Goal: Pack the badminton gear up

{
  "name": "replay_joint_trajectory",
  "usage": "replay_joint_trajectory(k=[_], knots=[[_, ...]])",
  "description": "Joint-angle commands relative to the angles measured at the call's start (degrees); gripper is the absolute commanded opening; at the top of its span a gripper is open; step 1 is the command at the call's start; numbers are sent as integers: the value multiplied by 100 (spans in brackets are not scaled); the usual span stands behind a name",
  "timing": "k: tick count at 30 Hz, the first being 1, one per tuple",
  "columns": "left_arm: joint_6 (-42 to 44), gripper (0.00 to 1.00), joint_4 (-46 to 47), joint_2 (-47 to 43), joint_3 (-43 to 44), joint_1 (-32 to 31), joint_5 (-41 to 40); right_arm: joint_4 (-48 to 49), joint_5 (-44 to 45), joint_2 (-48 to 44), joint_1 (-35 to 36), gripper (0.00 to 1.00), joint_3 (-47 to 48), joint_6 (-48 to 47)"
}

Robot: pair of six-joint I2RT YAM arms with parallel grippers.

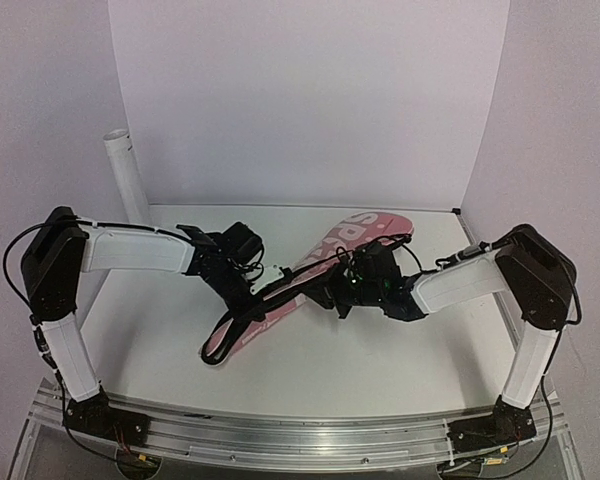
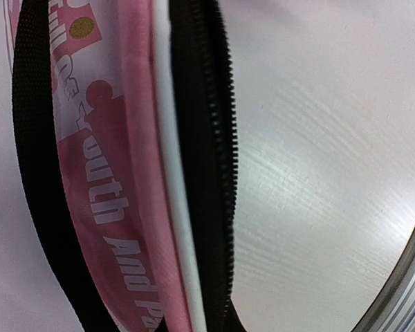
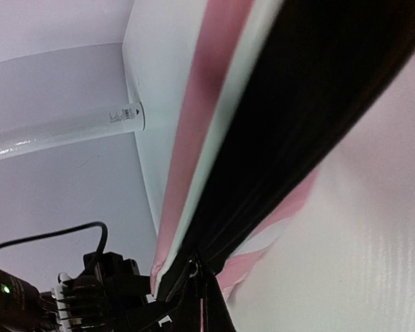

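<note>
Pink bag [image 1: 365, 228] slantwise on table [image 1: 380, 370]. Left gripper [image 1: 245, 288] closed by zipper [image 2: 218, 173], right gripper [image 1: 332, 290] closed alongside; hold on fabric unclear. Rackets, shuttlecocks hidden from all views.

Left arm [image 1: 130, 248], frame left, and right arm [image 1: 460, 285], frame right, have white link shells, bulky black joints, black bases, thin black cables.

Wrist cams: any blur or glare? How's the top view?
Left wrist: pink bag and its zipper fairly sharp, streaky glare on the table. Right wrist: bag's black edge close to the lens and blurred; white tube behind reads sharper. Top external: even, soft light, slight overall haze, no hard shadows.
</note>
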Motion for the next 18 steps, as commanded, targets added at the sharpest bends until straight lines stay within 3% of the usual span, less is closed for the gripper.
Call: replay_joint_trajectory(k=[1,7,12,15,18], knots=[[137,0,1623,494,1109,-107,1046,232,-338,-30,367,0,153,234],[237,0,1818,945,1407,-129,1460,232,-59,-268,377,0,-292,159],[8,0,1605,799,895,-183,1846,242,197,-390,343,0,-762,5],[-52,15,1432,819,909,-193,2132,240,146,-322,342,0,-840,-128],[-114,38,1063,1028,1183,-192,2202,279,93,-138,328,0,-869,-228]])
